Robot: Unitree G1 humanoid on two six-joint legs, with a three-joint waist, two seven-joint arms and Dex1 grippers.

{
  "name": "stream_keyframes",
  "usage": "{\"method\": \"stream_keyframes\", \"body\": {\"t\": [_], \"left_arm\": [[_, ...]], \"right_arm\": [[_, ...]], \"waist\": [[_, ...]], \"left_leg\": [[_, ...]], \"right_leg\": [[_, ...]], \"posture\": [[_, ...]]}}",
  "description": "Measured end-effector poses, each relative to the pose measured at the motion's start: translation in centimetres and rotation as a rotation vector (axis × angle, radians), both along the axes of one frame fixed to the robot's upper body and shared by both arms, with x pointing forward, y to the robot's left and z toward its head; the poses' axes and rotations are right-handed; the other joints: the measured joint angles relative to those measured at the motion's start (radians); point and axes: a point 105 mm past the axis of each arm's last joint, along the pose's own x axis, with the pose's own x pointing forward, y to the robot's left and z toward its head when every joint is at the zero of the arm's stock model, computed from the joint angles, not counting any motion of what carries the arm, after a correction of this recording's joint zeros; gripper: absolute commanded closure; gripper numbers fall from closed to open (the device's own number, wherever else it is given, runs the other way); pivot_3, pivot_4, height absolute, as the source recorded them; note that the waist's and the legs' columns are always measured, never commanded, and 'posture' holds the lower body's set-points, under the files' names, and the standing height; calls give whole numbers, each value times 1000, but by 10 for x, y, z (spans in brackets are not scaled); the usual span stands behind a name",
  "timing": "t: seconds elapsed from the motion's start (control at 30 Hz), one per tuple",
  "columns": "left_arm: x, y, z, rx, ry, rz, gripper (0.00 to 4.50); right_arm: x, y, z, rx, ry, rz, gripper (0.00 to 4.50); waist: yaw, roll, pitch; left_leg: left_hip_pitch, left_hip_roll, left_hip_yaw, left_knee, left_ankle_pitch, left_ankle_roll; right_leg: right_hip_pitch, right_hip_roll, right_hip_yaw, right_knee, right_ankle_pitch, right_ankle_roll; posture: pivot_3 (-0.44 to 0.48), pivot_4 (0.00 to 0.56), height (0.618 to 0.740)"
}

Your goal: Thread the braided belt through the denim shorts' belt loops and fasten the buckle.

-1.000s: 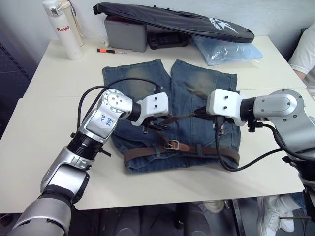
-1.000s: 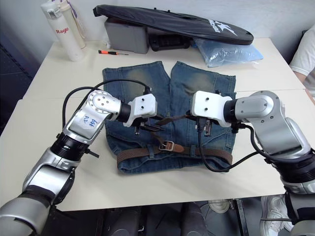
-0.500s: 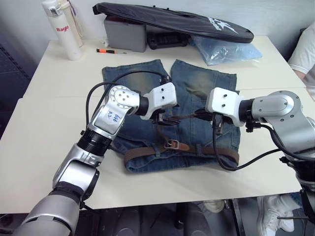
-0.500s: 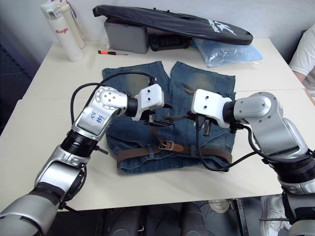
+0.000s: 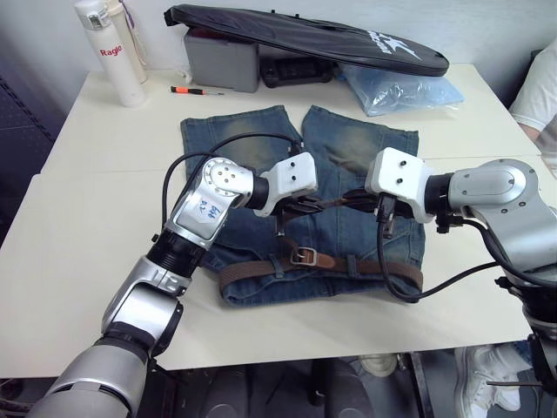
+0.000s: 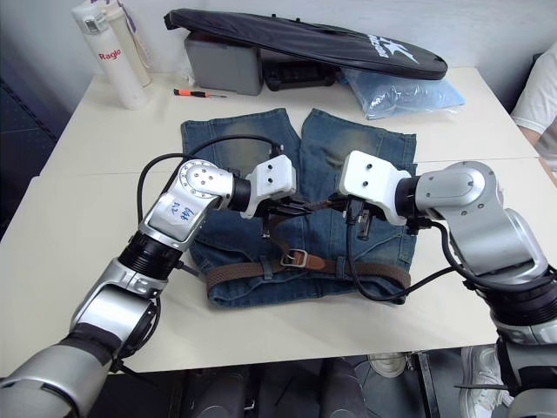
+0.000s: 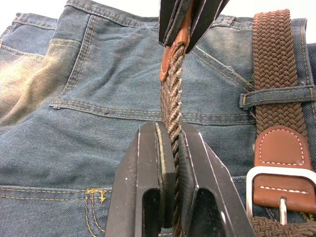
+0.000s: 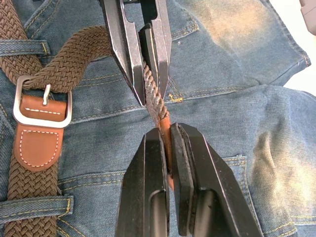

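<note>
both claws pinch the belt's (image 5: pixel 365 266) free end above the shorts (image 5: pixel 261 144): left claw (image 7: pixel 168 148) on braid, right claw (image 8: pixel 169 148) on leather tip.

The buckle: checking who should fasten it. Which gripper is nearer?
Left. The left gripper hangs just above the buckle, pinching the braided belt; the right gripper sits farther right.

Bright, even light from above; soft shadows; sharp throughout; no glare.
</note>
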Motion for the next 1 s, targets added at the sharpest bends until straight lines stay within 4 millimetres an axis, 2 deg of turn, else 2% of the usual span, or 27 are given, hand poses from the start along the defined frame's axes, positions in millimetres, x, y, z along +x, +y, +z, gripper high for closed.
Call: {"method": "stream_keyframes", "body": {"t": [0.13,0.2,0.23,0.3,0.37,0.47,0.63,0.8,0.87,1.0], "left_arm": [[1,-1,0,-15,13,0,4467],[1,-1,1,-33,28,4,4500],[1,-2,2,-49,46,7,4500],[1,-1,3,-90,107,23,4500],[3,4,0,-104,149,50,4500],[8,23,-17,-85,209,134,4500],[12,34,-23,-75,228,185,4500],[13,39,-23,-36,186,178,4500],[12,38,-24,-30,182,167,4500],[12,39,-23,-25,173,164,4500]], "right_arm": [[0,0,1,7,6,-8,4500],[-1,-1,2,24,16,-19,3676],[-1,-2,4,40,23,-25,3438],[-10,-2,8,58,37,-10,2434],[-16,-2,8,65,53,-3,1634],[-30,-4,0,59,110,-2,133],[-42,-1,-16,37,125,5,56],[-42,16,-67,-37,109,19,56],[-43,19,-78,-61,98,29,56],[-40,16,-81,-85,48,16,56]], "waist": [[0,0,0],[0,0,0],[0,0,0],[1,0,0],[0,0,0],[-2,0,0],[2,0,0],[0,0,0],[0,0,0],[0,0,0]], "left_leg": [[0,0,0,0,0,0],[0,0,0,0,0,0],[0,0,0,0,0,0],[0,0,0,0,0,0],[0,0,0,0,0,0],[0,0,0,0,0,0],[0,0,-1,1,0,0],[0,0,-1,1,0,0],[0,0,-1,1,0,0],[0,0,-1,1,0,0]], "right_leg": [[0,0,0,0,0,0],[0,0,0,0,0,0],[0,0,0,0,0,0],[0,0,0,0,0,0],[0,0,0,0,0,0],[0,0,0,1,0,0],[1,0,0,1,0,0],[0,0,0,1,0,0],[0,0,0,1,0,0],[1,0,0,1,0,0]], "posture": [[0,150,740],[0,150,740],[0,150,740],[0,150,740],[0,150,740],[0,150,740],[0,150,740],[0,150,740],[0,150,740],[0,150,740]]}}
